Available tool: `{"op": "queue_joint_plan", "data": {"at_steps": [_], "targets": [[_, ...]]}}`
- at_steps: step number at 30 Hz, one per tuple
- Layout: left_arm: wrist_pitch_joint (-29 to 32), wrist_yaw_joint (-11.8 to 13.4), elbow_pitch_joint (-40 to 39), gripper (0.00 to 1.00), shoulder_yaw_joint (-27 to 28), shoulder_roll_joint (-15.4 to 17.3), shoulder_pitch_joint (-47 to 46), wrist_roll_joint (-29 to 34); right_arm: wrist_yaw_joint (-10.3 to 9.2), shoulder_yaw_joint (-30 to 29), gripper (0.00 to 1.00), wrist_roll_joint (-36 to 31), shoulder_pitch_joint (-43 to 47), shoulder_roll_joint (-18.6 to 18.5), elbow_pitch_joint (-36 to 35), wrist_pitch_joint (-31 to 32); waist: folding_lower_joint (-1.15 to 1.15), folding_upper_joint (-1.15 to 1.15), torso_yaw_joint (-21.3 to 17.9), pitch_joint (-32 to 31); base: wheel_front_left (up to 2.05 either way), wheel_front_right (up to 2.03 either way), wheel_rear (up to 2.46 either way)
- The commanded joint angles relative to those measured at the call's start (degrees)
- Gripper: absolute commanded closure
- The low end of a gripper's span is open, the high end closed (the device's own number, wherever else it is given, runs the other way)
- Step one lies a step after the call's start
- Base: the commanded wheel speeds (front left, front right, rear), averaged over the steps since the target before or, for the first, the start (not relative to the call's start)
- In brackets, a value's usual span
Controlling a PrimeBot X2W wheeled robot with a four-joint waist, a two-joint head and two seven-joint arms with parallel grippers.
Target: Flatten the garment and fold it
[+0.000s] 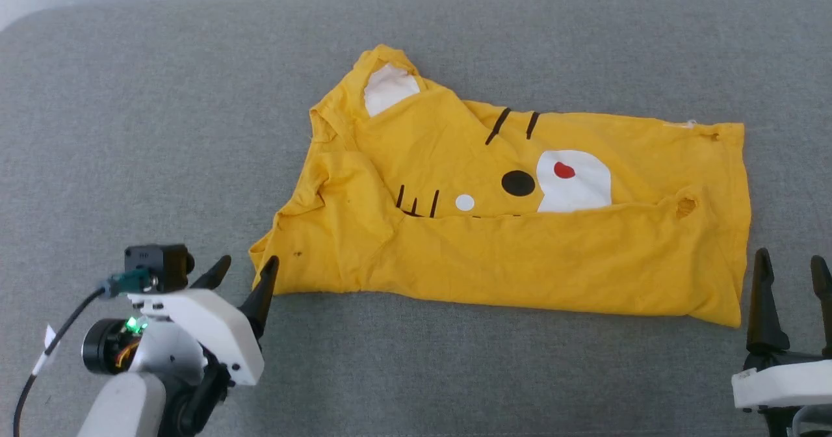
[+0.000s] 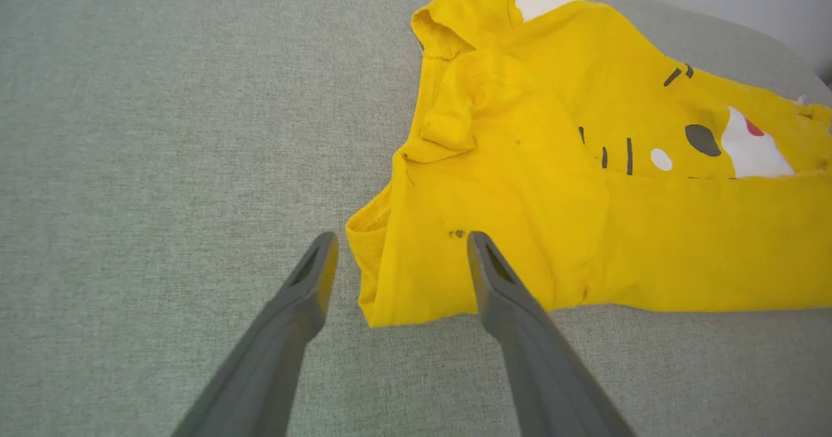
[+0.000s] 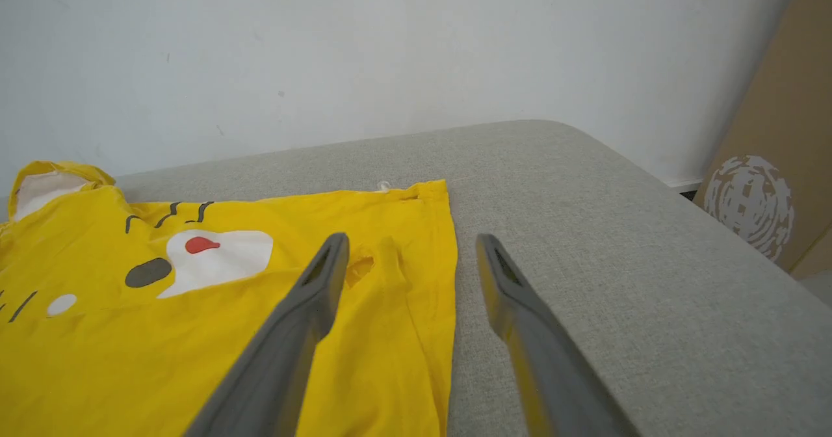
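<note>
- Yellow garment [image 1: 507, 229] lies crosswise on the middle of the grey surface [image 1: 162, 131], with the neck toward 10 o'clock and the hem toward 3 o'clock. It is not yet flat.
- Left claw [image 1: 248, 261] is released and empty, its tips either side of the garment's 8 o'clock corner.
- Right claw [image 1: 790, 255] is released and empty, just beside the 4 o'clock corner.
- Step in hand, as I read it: take both near corners and open the folded flap.
- To do it well: pinch the top layer only, close both claws together, and draw toward 6 o'clock low and even, so the thin cloth doesn't drag the layer beneath.
- Look of the garment:
  - Thin and creased, with the 6 o'clock flap folded up and cutting across the white oval [image 1: 575, 183].
  - Sleeve [image 1: 338, 183] is bunched at 9 o'clock.
  - White patch [image 1: 389, 89] shows at the neck.
  - Small hole [image 1: 684, 207] sits on the fold edge toward 3 o'clock.
</note>
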Motion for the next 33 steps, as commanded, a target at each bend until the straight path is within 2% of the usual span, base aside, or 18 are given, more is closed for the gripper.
{"op": "queue_joint_plan", "data": {"at_steps": [1,8,16,17,18,21,27,33], "targets": [[0.74,-0.48,0.81,0.0,0.1,0.31,-1.6,-0.69,-0.11,0.19,0.0,-0.15,-0.81,0.12,0.12,0.11,0.0,0.0,-0.19,0.51,0.0,0.0,0.0],[6.33,-1.29,5.98,0.0,-0.05,0.62,-4.62,-4.17,-0.11,0.46,0.0,-0.1,-1.52,0.12,0.4,0.43,0.0,0.0,-1.21,1.96,0.0,0.0,0.0],[10.82,-0.02,10.34,0.0,-0.16,0.23,-4.99,-6.38,-0.11,0.51,0.0,0.04,-1.55,0.12,0.64,0.41,0.0,0.0,-2.17,2.51,0.0,0.0,0.0],[10.84,-0.16,10.75,0.58,-0.14,-0.16,-4.92,-6.92,-0.11,0.53,0.0,0.06,-1.57,0.12,0.7,0.42,0.0,0.0,-2.26,2.45,0.0,0.0,0.0],[10.86,-0.43,11.12,1.0,-0.2,-0.53,-4.83,-7.46,-0.11,0.52,0.0,0.07,-1.6,0.13,0.76,0.44,0.0,0.0,-2.32,2.38,0.0,0.0,0.0],[10.94,-1.66,11.64,1.0,-0.53,-1.16,-4.57,-8.83,-0.11,0.42,0.0,-0.13,-1.72,0.13,0.8,0.64,0.0,0.0,-2.32,2.17,0.0,0.0,0.0],[7.07,-2.05,10.4,1.0,0.94,-2.31,-3.43,-10.11,-0.11,0.4,0.0,-2.07,-2.65,0.13,-0.23,2.41,0.0,0.0,-2.01,1.31,0.0,0.0,0.0],[4.92,-1.55,6.96,1.0,1.08,-2.87,-0.85,-9.9,-0.11,0.4,0.0,-3.04,-3.62,0.13,-2.87,8.54,0.0,0.0,-1.21,1.14,0.0,0.0,0.0]]}}
